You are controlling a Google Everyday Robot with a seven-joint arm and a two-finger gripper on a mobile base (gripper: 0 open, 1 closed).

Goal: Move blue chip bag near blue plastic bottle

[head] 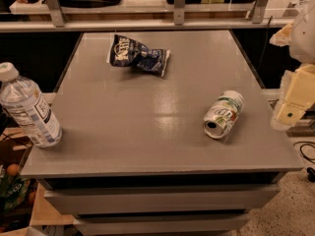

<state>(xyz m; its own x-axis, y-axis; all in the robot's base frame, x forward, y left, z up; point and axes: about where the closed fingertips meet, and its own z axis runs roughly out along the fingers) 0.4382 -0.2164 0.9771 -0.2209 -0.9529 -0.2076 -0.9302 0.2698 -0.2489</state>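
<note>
One blue chip bag (139, 54) lay flat on the grey worktop (147, 136), in its far half, close to the far edge and a little left of the middle. Its long axis ran nearly along that far edge, slanting slightly. The end with the white lettering pointed toward the far left corner. The crumpled end with the lighter blue patch pointed toward the right edge and sat a little nearer the front.

One gripper (291, 106) hung just beyond the right edge, about level with the middle of the worktop, a cream-coloured block below the pale arm. Its fingers were apart. It held nothing that could be seen. The bag was well apart from it, away toward the far left, with most of the worktop's width between them.

One blue plastic bottle (28, 107) stood at the left edge, close to the near left corner, its white cap uppermost and its white label with dark print facing the middle of the worktop. The bag and the bottle were well apart, the bag toward the far edge and the bottle toward the near one.

One green-and-white soda can (224, 114) lay on its side in the right half, near the right edge, with its opened top facing the near edge. It lay between the bag and the gripper, much closer to the gripper.
</note>
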